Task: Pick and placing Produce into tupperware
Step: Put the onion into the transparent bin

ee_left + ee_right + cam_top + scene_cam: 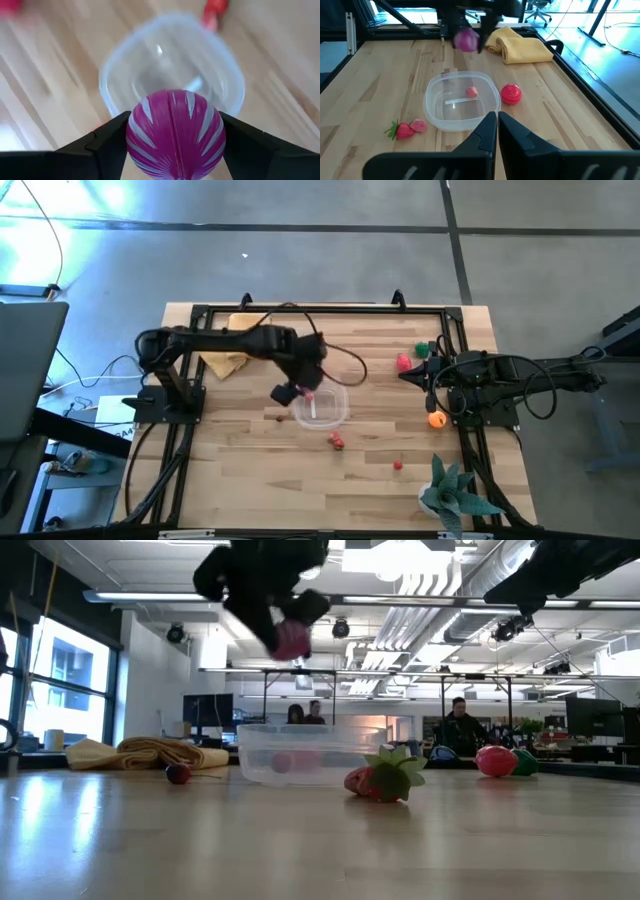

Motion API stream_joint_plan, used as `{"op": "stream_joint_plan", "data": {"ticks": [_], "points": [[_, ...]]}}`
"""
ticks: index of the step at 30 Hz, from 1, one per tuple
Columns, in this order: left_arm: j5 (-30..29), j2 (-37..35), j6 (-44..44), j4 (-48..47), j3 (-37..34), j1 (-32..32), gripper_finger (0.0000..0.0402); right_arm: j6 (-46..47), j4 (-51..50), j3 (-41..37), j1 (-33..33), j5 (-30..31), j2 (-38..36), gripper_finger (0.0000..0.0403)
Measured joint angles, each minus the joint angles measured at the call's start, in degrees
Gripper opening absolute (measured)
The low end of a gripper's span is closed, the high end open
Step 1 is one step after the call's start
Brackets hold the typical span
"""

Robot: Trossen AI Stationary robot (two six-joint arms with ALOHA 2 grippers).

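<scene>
1. Above the clear tupperware, the left gripper is hanging in the air, its two dark fingers clamping a round purple toy vegetable with pale stripes.
2. Inside the tub, one small pink piece is lying on the floor of the container.
3. Just beside the tub, a red ball-shaped fruit is sitting on the wooden table; a toy strawberry is lying touching a pink piece nearby.
4. At the table's right edge, the right gripper is waiting with its fingers closed and empty.
5. No brand, label or writing is readable anywhere.
</scene>
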Motion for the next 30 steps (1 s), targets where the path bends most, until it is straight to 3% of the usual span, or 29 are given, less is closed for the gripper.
{"op": "stream_joint_plan", "data": {"ticks": [9, 20, 30], "points": [[-5.7, 3.8, 3.9, 6.8, 0.3, -3.9, 0.0262, 0.0, 0.0, 0.0, 0.0, 0.0, 0.0, 0.0009], [-7.2, 13.7, 7.4, 10.9, 0.2, -3.5, 0.0262, 0.0, -0.2, 0.0, 0.0, 0.0, 0.0, 0.0009], [-7.0, 17.1, 7.5, 11.3, 0.2, -3.5, 0.0262, 0.0, -0.2, 0.0, 0.0, 0.0, 0.0, 0.0009]]}}
